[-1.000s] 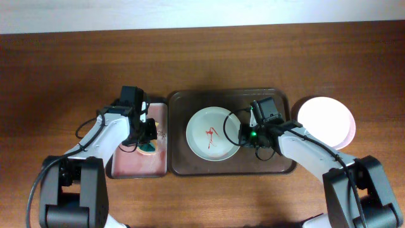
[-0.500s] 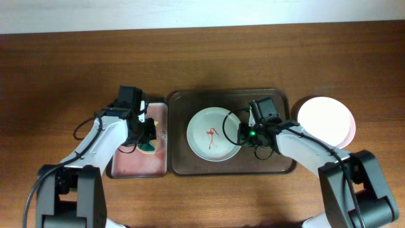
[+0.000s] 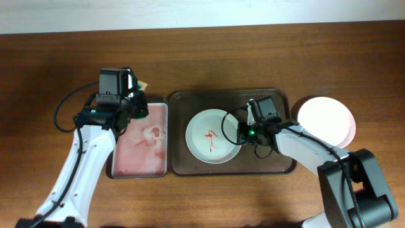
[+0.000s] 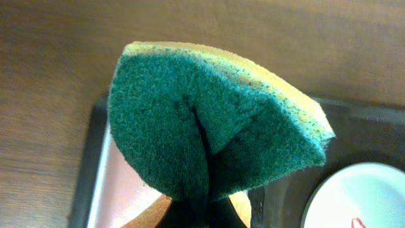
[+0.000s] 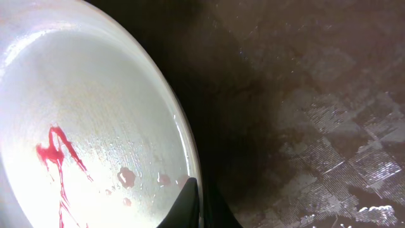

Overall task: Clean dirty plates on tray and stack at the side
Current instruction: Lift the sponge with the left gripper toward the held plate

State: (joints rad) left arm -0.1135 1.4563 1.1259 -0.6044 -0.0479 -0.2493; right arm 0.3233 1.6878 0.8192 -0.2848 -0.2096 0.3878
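A white plate [image 3: 212, 134] with red smears lies on the dark brown tray [image 3: 278, 100]; it fills the left part of the right wrist view [image 5: 82, 126]. My right gripper [image 3: 242, 133] is shut on the plate's right rim, one finger inside and one outside [image 5: 193, 202]. My left gripper [image 3: 138, 95] is shut on a green and yellow sponge [image 4: 209, 126], folded between the fingers and held above the far edge of the pink tray [image 3: 142, 149]. A clean pink-white plate [image 3: 326, 121] sits on the table to the right of the brown tray.
The pink tray has wet reddish smears on it. The brown tray's floor shows right of the plate [image 5: 304, 114]. Bare wooden table [image 3: 50, 63] lies all around.
My left gripper has lifted the sponge off the pink tray and moved up and toward the tray's far edge. The right gripper has stayed on the plate's rim.
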